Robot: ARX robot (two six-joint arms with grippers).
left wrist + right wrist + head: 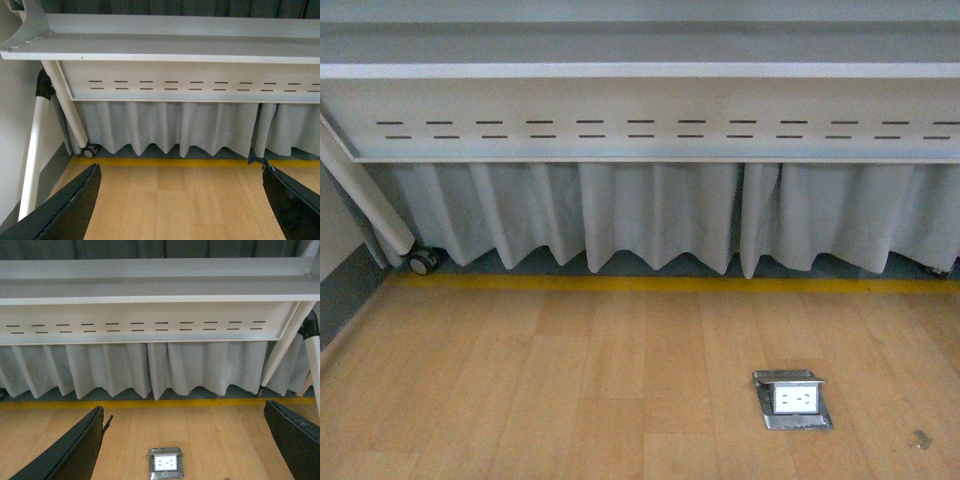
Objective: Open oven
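The oven is out of view in all three views. My left gripper (182, 200) is open and empty, its black fingers (65, 207) spread wide over bare wooden floor. My right gripper (185, 440) is open and empty too, its black fingers (70, 450) wide apart above the floor and a floor socket. Neither arm shows in the front view.
A white table (640, 110) with a slotted front panel and a grey pleated skirt (650, 225) stands ahead. A yellow floor line (670, 284) runs along its base. A metal floor socket (792, 399) is open at the right. A castor wheel (422, 262) sits at the left.
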